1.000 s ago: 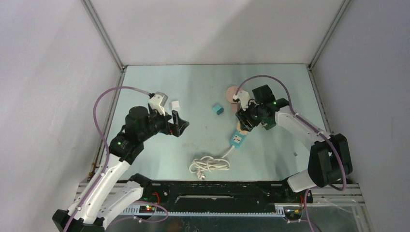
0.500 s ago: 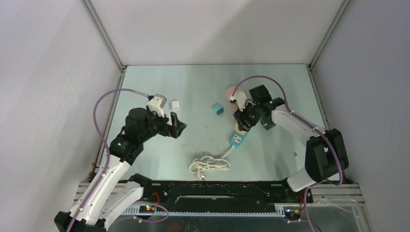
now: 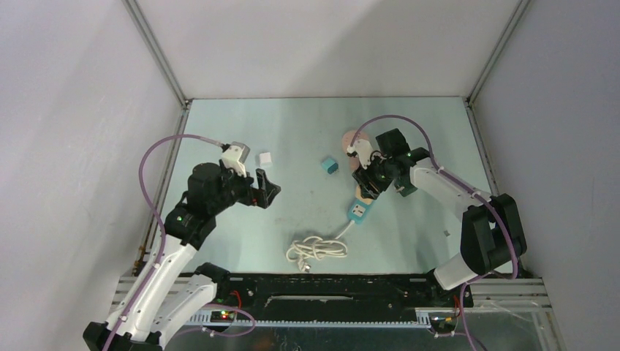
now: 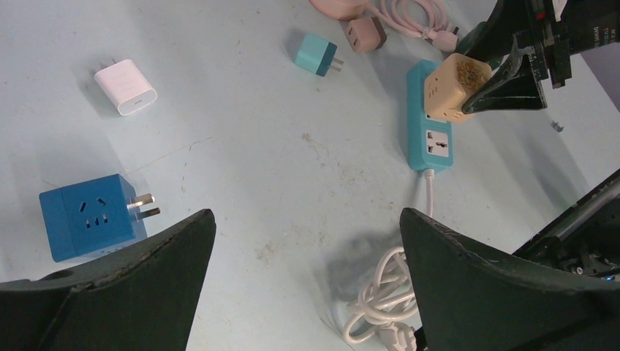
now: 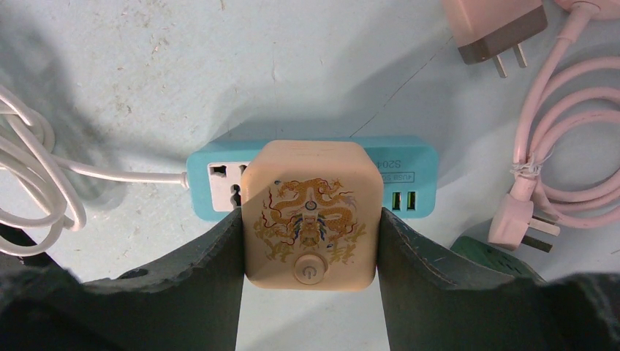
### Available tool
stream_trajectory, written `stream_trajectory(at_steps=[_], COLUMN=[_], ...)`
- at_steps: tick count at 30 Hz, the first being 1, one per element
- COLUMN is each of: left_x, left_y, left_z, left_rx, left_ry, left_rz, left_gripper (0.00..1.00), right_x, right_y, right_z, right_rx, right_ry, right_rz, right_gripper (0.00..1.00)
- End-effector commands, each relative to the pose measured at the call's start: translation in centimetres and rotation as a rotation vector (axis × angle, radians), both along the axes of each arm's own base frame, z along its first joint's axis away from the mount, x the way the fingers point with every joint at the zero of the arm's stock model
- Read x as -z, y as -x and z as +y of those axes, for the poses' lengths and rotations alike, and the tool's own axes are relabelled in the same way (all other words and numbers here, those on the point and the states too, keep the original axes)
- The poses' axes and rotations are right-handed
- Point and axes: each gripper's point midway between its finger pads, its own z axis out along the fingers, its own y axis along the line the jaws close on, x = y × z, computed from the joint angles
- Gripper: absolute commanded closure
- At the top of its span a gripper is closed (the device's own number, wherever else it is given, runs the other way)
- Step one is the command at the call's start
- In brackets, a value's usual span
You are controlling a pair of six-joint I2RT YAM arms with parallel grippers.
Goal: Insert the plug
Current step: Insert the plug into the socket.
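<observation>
My right gripper [image 5: 310,241] is shut on a beige cube plug [image 5: 311,213] with a golden dragon print and a power button. The plug sits over the middle of a teal power strip [image 5: 409,170], which lies flat on the table. The same pair shows in the left wrist view, cube [image 4: 458,86] on strip [image 4: 434,142], and in the top view [image 3: 363,191]. I cannot see whether its pins are in the socket. My left gripper [image 4: 307,263] is open and empty, hovering above the table at the left [image 3: 265,189].
A coiled white cord [image 3: 316,250] runs from the strip. A blue cube adapter [image 4: 91,216], a white charger [image 4: 125,87], a small teal plug [image 4: 316,55], a pink adapter [image 5: 496,23] and a pink cable [image 5: 570,161] lie around. A green object [image 5: 497,259] is by the right finger.
My right gripper has stayed nearly still with the beige plug over the strip. My left arm has shifted a little, still open.
</observation>
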Motion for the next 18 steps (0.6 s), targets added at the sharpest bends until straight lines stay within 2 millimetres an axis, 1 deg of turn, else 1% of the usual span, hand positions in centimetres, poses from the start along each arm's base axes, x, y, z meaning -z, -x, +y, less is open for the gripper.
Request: stream_trajectory(at_steps=[1, 4, 7, 18], left_x=[-0.1, -0.1, -0.2, -0.3], left_y=[0.0, 0.0, 0.1, 0.2], left_z=[-0.1, -0.2, -0.1, -0.2], left_rx=[0.014, 0.019, 0.017, 0.021], left_ry=[0.010, 0.012, 0.013, 0.020], left_rz=[-0.026, -0.024, -0.028, -0.030], left_gripper=[0.00, 0.00, 0.00, 0.00], right_x=[-2.0, -1.1, -0.5, 0.5], right_y=[-0.8, -0.5, -0.3, 0.5], right_z=[0.8, 0.7, 0.8, 0.6], right_rx=[-0.020, -0.020, -0.023, -0.040], right_ry=[-0.033, -0.022, -0.022, 0.032], right_rz=[-0.060, -0.035, -0.017, 0.006], right_gripper=[1.00, 1.00, 1.00, 1.00])
